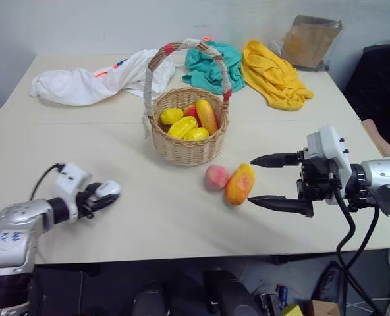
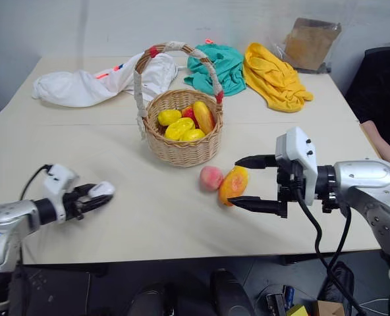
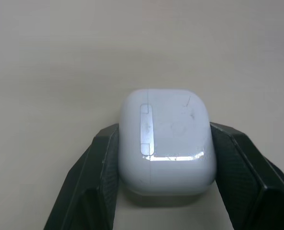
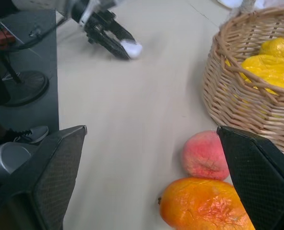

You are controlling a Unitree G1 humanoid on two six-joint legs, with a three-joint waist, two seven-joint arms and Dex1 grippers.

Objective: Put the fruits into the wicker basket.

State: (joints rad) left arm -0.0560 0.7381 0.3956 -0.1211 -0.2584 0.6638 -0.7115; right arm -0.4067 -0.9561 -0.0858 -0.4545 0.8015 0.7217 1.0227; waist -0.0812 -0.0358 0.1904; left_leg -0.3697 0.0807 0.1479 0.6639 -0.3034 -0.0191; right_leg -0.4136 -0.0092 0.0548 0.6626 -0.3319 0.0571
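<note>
Reaching leftward with the right gripper (image 1: pixel 271 182) spread beside the oval orange-yellow mango (image 1: pixel 240 184); pinching a small white rounded case (image 3: pixel 167 140) in the left gripper (image 1: pixel 108 193).

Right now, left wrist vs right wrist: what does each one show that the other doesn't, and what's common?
Left wrist alone: a close look at the small white case clamped between the left gripper's fingers, its seam and scuffs visible.

Right wrist alone: the peach and mango side by side on the table, between the right gripper's open fingers, beside the wicker basket holding yellow fruit.

Both: the table, plus the left gripper shut on the white case.
</note>
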